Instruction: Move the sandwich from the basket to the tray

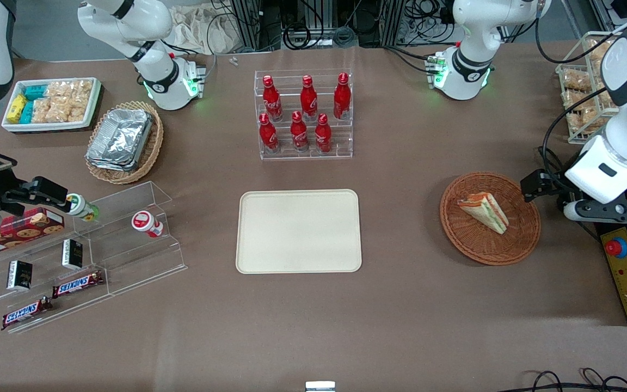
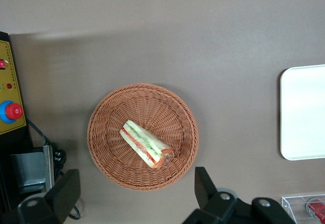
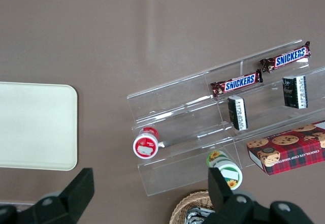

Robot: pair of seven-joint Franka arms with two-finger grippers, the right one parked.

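The sandwich [image 1: 485, 211] [image 2: 146, 144], a white-bread wedge with orange-red and green layers, lies on its side in the round reddish-brown wicker basket [image 1: 466, 245] [image 2: 109, 158]. My left gripper [image 1: 542, 188] [image 2: 134, 191] hangs open well above the table, just off the basket's rim toward the working arm's end. Its two black fingers [image 2: 205, 186] stand wide apart with nothing between them. The cream-beige tray [image 1: 298, 231] [image 2: 304, 112] lies bare at mid-table, a good way from the basket toward the parked arm's end.
A clear rack of red bottles [image 1: 305, 117] stands farther from the front camera than the tray. A yellow control box [image 1: 626, 272] with a red button sits beside the basket. A tan basket of foil containers [image 1: 123, 141], a white snack bin [image 1: 52, 103] and an acrylic shelf [image 1: 74, 256] lie toward the parked arm's end.
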